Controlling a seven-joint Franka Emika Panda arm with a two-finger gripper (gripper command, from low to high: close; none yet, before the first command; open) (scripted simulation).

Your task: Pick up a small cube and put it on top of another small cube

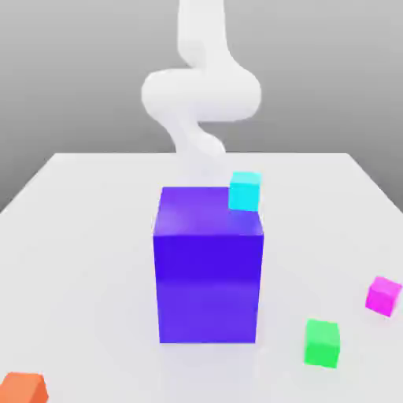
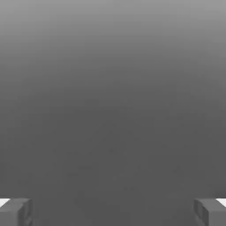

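- Surface: a flat white table (image 1: 86, 236) runs across the exterior view; its far edge is straight and the side edges narrow toward the back; the top is smooth and faintly glossy, with a soft reflection under the large block.
- Room: a plain grey backdrop rises behind the table, lighter near the top; no walls or furniture can be made out.
- Arm: a white robot arm (image 1: 201, 90) comes down from the top of the exterior view and curves behind the large block; its lower end is hidden by that block.
- Large block: a tall purple block (image 1: 208, 271) stands upright near the middle of the table; it is much bigger than the cubes.
- Cyan cube (image 1: 245, 190): appears at the purple block's far upper corner, toward the exterior view's right; whether it rests on the block or is beyond it cannot be told.
- Green cube (image 1: 323, 343): on the table, near the front, to the exterior view's right of the purple block and apart from it.
- Pink cube (image 1: 383, 295): on the table near the exterior view's right edge, near the green cube but not touching.
- Orange cube (image 1: 24, 387): at the front corner on the exterior view's left, partly cut off.
- Gripper (image 2: 113, 212): in the hand view the two grey fingertips (image 2: 15, 212) sit far apart, jaws spread wide with nothing between them; beyond them is plain grey.
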